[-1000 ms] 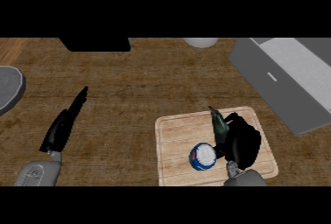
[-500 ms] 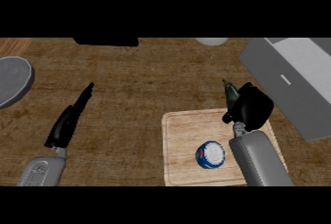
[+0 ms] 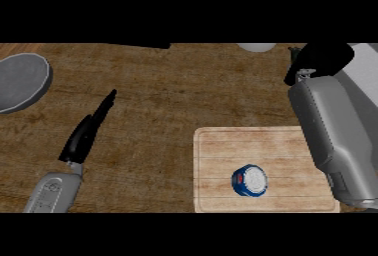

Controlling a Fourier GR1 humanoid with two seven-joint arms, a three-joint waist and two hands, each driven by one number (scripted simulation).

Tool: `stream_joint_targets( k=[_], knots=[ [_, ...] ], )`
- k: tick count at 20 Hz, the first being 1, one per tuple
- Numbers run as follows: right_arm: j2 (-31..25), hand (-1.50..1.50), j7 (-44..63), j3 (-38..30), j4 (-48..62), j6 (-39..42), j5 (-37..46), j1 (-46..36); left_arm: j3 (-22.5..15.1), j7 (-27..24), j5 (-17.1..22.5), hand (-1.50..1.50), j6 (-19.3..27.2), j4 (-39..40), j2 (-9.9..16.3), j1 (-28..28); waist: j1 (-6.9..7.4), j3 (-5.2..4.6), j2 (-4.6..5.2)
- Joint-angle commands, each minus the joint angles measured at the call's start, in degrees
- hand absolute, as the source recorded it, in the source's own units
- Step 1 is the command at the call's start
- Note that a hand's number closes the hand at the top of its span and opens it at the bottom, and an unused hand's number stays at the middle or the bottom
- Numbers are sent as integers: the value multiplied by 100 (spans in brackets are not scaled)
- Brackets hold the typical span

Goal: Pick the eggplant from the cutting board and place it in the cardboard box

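My right hand [image 3: 323,57] is up at the far right, over the near edge of the grey box [image 3: 363,75]. Its fingers are curled round the dark eggplant, of which only a small tip [image 3: 294,50] sticks out on the left. The wooden cutting board [image 3: 221,145] lies at the lower right, with my grey right forearm [image 3: 336,135] crossing its right side. On the left, my left hand [image 3: 88,132] rests over the counter with straight fingers and holds nothing.
A round blue-and-white object [image 3: 249,180] sits on the board near its front edge. A grey plate [image 3: 22,80] lies at the far left. At the back, a white round object [image 3: 257,47] and a black object [image 3: 144,45] stand by the edge.
My right hand has lifted the eggplant off the board and carried it back and to the right, up to the grey box. The view has shifted too; my left hand keeps its pose.
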Motion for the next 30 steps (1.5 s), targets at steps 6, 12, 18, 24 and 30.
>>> stream_joint_targets(
  k=[6, 12, 18, 24, 30],
  knots=[
    [-596, 150, 1194, -442, 1620, 329, 806, -1978, -12, 103, -70, 0, 11, 84, -10, -162, -74, -3, -38],
    [-699, 150, 1734, -670, 2120, -88, 1228, -2348, 60, -48, -53, 0, 144, 125, -78, 54, -177, 0, -67],
    [-1100, 150, 1602, -989, 2375, -178, 1388, -2340, 271, 15, 146, 0, -76, 36, 144, 218, -360, 4, -134],
    [-1333, 150, 1363, -1402, 2646, -320, 1320, -1995, 253, 116, 36, 0, 76, 36, 47, 79, -489, 8, -146],
    [-1485, 150, 1158, -2400, 2638, -467, 538, -1597, 156, -71, -20, 0, 137, -160, -18, 538, -534, 16, -197]
  ],
)
